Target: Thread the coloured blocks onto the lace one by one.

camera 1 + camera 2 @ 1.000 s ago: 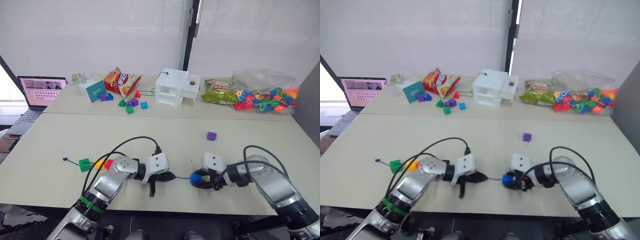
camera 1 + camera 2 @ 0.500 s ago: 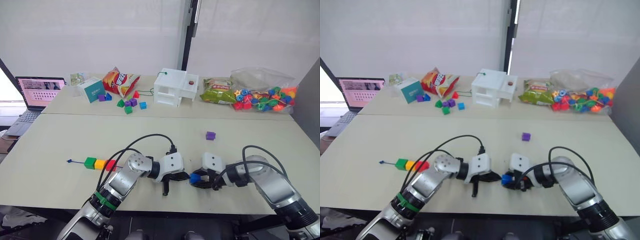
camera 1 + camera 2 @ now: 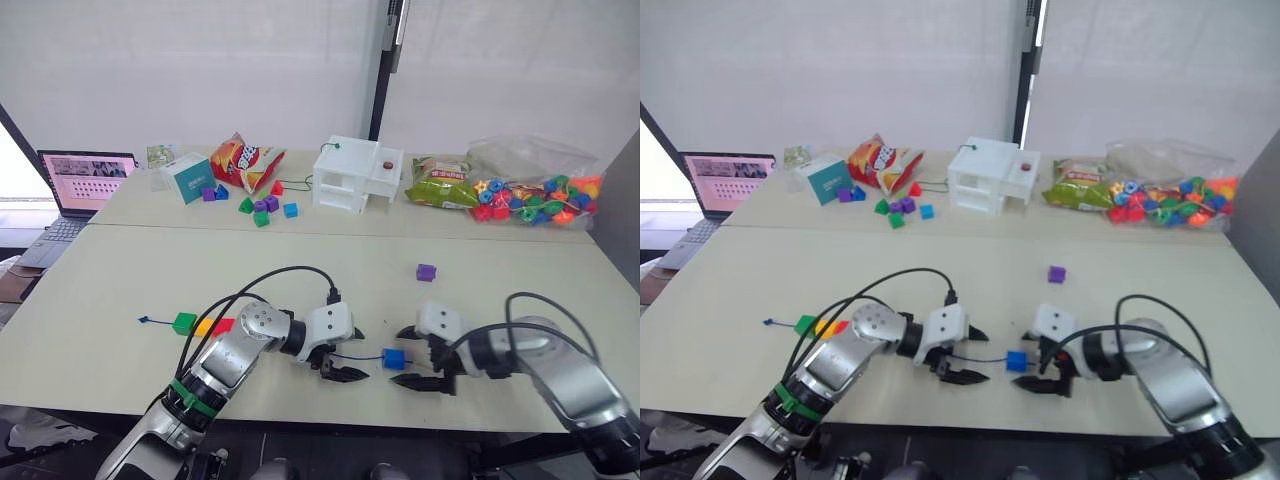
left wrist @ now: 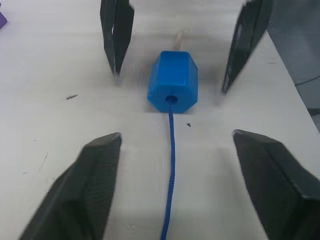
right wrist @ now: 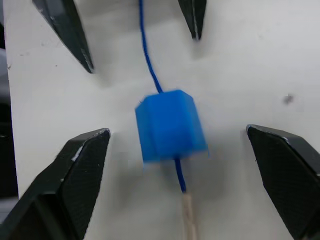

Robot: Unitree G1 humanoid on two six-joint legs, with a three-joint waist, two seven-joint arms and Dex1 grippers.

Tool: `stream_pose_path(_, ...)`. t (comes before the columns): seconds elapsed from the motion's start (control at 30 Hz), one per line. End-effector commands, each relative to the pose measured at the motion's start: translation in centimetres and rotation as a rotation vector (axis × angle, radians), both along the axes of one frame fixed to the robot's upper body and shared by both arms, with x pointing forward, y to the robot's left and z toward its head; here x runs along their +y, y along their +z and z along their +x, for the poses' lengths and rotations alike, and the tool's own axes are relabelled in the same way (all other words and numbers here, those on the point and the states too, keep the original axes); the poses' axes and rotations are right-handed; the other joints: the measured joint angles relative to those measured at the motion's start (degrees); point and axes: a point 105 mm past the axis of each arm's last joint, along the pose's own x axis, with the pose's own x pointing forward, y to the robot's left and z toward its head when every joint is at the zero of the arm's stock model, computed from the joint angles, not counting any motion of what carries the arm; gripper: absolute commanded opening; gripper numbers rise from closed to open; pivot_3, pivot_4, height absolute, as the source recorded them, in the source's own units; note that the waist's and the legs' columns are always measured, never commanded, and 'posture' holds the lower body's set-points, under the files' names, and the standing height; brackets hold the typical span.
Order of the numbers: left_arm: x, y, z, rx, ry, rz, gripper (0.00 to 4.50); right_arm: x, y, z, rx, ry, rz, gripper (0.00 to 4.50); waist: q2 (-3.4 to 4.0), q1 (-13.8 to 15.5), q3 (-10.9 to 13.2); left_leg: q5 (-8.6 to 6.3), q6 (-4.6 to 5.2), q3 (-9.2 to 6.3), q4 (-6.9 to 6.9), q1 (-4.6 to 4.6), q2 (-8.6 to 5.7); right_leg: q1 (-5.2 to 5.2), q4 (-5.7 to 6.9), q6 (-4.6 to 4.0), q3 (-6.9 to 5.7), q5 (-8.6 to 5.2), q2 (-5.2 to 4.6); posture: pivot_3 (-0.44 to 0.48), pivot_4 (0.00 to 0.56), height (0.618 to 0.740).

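The blue block (image 3: 393, 358) is seen lying on the pale table (image 3: 300, 270) near its front edge, with the lace (image 4: 170, 165) running through its hole and the lace's pale tip (image 5: 189, 220) sticking out on the far side. The block is flanked by both grippers, and nothing is gripped by either. The left gripper (image 3: 340, 358) is set just to the block's left, its two black fingers spread wide apart and clear of the block. The right gripper (image 3: 417, 362) is set just to the block's right, fingers likewise spread wide and empty.

Further left of the blue block, the green block (image 3: 184, 322), yellow block (image 3: 205, 326) and red block (image 3: 224, 325) are lined up touching on the lace. The purple block (image 3: 425, 271) is left alone behind the blue block, well apart from it.

Along the far side of the table, a white box (image 3: 355, 176), a snack bag (image 3: 242, 160), a clear bag of beads (image 3: 532, 192) and a laptop (image 3: 75, 184) are placed before a white wall.
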Motion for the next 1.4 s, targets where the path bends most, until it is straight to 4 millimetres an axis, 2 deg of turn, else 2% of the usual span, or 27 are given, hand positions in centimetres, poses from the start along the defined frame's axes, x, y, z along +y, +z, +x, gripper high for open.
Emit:
stream_pose_path(0.03,-2.0,0.7,-0.3,-0.054,-0.056,-0.017,3.81,-0.6,1.1,-0.4,-0.039,-0.010,0.011,4.50,-0.01,-0.04,0.00,0.00,0.00,0.00,0.00,0.00,0.00,0.01,-0.02,0.01,0.00,0.00,0.01,0.000,0.150,0.740)
stream_pose_path(0.17,-4.3,0.0,0.2,-0.075,-0.058,-0.027,3.81,-1.8,0.5,-0.6,-0.043,-0.032,-0.024,4.50,-0.01,0.03,0.01,0.00,0.01,0.02,0.01,0.01,-0.02,0.03,-0.02,0.01,0.01,0.00,0.02,0.000,0.150,0.740)
stream_pose_path(0.4,-4.7,-1.2,0.3,-0.097,-0.064,0.011,3.81,-1.3,-0.2,-0.2,-0.066,-0.015,-0.045,4.50,-0.02,-0.84,0.01,0.00,0.01,0.03,-0.02,0.04,0.06,0.00,-0.01,0.01,0.06,0.01,0.16,0.000,0.150,0.740)
stream_pose_path(0.6,-4.5,-1.2,0.5,-0.087,-0.060,0.020,1.97,-1.1,-0.5,0.0,-0.067,-0.003,-0.051,4.50,-0.02,-0.69,0.01,0.00,0.01,0.03,0.02,0.04,0.03,0.04,-0.02,0.02,0.05,0.01,0.11,0.000,0.150,0.740)
stream_pose_path(0.67,-4.4,-1.2,0.5,-0.079,-0.059,0.021,1.33,-1.0,-0.5,0.1,-0.068,-0.001,-0.050,3.97,-0.02,-0.73,0.01,0.00,0.01,0.03,0.02,0.04,0.03,0.04,-0.02,0.02,0.05,0.01,0.11,0.000,0.150,0.740)
stream_pose_path(1.07,-3.8,-1.2,0.5,-0.075,-0.059,0.035,1.30,-0.9,-1.0,0.3,-0.073,0.021,-0.045,0.01,-0.02,-0.80,0.01,0.00,0.01,0.03,0.01,0.06,0.04,0.04,0.00,0.02,0.06,0.01,0.13,0.000,0.150,0.740)
stream_pose_path(1.27,-3.0,-1.2,0.7,-0.061,-0.041,0.044,1.30,-0.8,-0.5,0.2,-0.086,0.039,-0.038,0.00,-0.02,-0.81,0.01,0.00,0.01,0.03,0.01,0.07,0.04,0.03,0.01,0.02,0.06,0.01,0.13,0.000,0.150,0.740)
stream_pose_path(1.37,-1.1,-0.9,0.8,-0.038,-0.016,0.044,1.30,-0.4,0.0,0.1,-0.091,0.058,-0.034,0.00,-0.01,-0.99,0.01,0.00,0.01,0.03,0.00,0.07,0.05,0.01,0.02,0.02,0.06,0.01,0.14,0.000,0.150,0.740)
stream_pose_path(1.4,0.3,-0.8,1.0,-0.050,-0.007,0.059,1.30,-0.3,0.1,-0.1,-0.087,0.064,-0.039,0.00,-0.01,-1.11,0.00,0.00,0.01,0.03,0.00,0.07,0.07,0.00,0.03,0.02,0.09,0.01,0.17,0.000,0.150,0.740)
